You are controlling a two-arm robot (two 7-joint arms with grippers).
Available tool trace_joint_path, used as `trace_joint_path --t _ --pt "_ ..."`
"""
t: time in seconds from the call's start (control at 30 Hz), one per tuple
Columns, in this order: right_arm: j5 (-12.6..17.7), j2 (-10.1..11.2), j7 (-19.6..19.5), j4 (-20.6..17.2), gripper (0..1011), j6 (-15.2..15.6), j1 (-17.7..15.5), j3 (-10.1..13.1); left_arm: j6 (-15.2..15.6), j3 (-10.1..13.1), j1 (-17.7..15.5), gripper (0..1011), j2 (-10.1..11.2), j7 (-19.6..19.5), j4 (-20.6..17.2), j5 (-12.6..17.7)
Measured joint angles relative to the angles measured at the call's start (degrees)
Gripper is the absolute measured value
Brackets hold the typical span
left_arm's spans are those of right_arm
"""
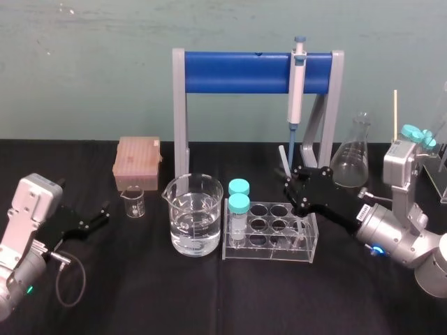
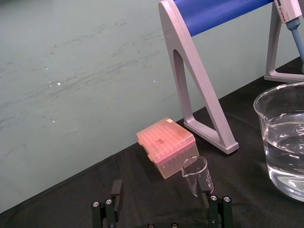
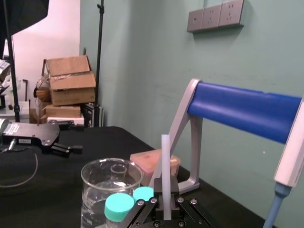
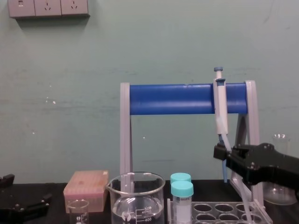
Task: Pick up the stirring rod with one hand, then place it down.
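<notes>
Stirring rod (image 3: 165,161) stands almost straight up, clamped in the right tool (image 1: 292,178) at the middle right of the head view, above the tube rack (image 1: 269,243), while the left tool (image 1: 100,213) waits at the far left, fingers apart.

Your stirring rod (image 3: 165,156) looks like frosted translucent glass, the right gripper (image 3: 166,190) matt black plastic, the beaker (image 1: 193,213) clear glossy glass, and the table cover (image 1: 140,293) matt black cloth

This is a lab. A pipette (image 1: 297,84) hangs on a stand (image 1: 237,72), near a beaker (image 1: 193,213), a flask (image 1: 351,157) and a tube rack (image 1: 272,234).
</notes>
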Motion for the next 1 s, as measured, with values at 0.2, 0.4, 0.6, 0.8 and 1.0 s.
trace_joint_path --t 0.2,0.4,0.6,0.8,1.0 --pt "-0.04 -0.74 0.93 2.88 71 -0.02 1.08 -0.45 0.00 0.00 0.00 1000 0.00 0.00 0.00 0.00" --pt "-0.05 -1.33 1.70 4.98 71 -0.06 1.90 -0.68 0.00 0.00 0.00 1000 0.00 0.00 0.00 0.00" --pt "0.04 -1.53 1.94 5.59 71 0.39 2.14 -0.69 0.00 0.00 0.00 1000 0.00 0.00 0.00 0.00" --pt "0.11 -1.52 1.93 5.58 71 0.40 2.14 -0.69 0.00 0.00 0.00 1000 0.00 0.00 0.00 0.00" --pt "0.16 -1.49 1.92 5.55 71 0.38 2.14 -0.68 0.00 0.00 0.00 1000 0.00 0.00 0.00 0.00"
